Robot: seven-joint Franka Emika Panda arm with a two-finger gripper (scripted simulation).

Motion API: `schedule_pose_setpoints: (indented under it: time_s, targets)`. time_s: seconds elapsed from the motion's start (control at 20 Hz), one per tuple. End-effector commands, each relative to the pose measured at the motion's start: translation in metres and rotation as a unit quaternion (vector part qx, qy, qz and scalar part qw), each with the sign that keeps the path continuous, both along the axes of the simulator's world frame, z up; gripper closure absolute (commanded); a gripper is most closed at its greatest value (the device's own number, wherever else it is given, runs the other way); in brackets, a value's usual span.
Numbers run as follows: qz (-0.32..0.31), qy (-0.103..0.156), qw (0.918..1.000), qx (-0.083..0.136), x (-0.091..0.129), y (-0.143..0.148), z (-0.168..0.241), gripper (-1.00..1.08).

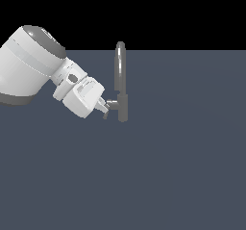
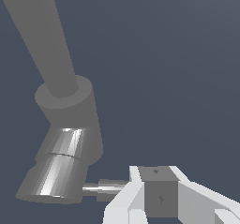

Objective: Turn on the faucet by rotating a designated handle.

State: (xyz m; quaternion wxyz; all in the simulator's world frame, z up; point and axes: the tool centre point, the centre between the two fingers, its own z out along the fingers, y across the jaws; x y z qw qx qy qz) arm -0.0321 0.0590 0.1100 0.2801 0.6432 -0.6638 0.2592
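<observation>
- Exterior view: a flat slate-blue table (image 1: 168, 176) fills the lower part of the picture under a black background.
- The faucet (image 1: 120, 84) stands upright on the table a little toward the exterior view's left of centre, with its narrow arched spout (image 1: 119, 63) above a thicker cylindrical base.
- The handle (image 1: 112, 102) sticks out as a short stub from the base toward the exterior view's left.
- Nothing else lies around the faucet, and nothing stands between it and the arm.
- The white arm (image 1: 29, 65) enters from the exterior view's left and slopes down toward the faucet, with the hand (image 1: 104, 109) at the tip of the handle, touching or just beside it.
- Whether the fingers are closed on the handle cannot be told here.
- Wrist view: the same slate-blue table forms the background.
- The faucet (image 2: 65, 143) looms close, the spout (image 2: 44, 35) rising from its base.
- The thin handle (image 2: 105, 189) runs from the base to a white finger (image 2: 123, 202) of the hand; the grip is cut off by the picture's edge, so its width cannot be told.
</observation>
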Motion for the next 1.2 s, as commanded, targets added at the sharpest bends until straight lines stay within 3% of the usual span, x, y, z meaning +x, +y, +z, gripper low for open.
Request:
schedule_pose_setpoints:
  time_s: [0.0, 0.4, 0.45, 1.15]
  targets:
    - [0.0, 0.005, 1.0, -0.002, -0.001, -0.001, -0.017, 1.08]
    - [-0.001, 0.012, 0.9999, -0.001, 0.002, -0.001, -0.055, 1.08]
    - [0.0, -0.009, 1.0, -0.002, 0.012, -0.001, -0.027, 1.08]
    - [-0.001, 0.008, 1.0, -0.001, 0.038, -0.003, -0.073, 1.08]
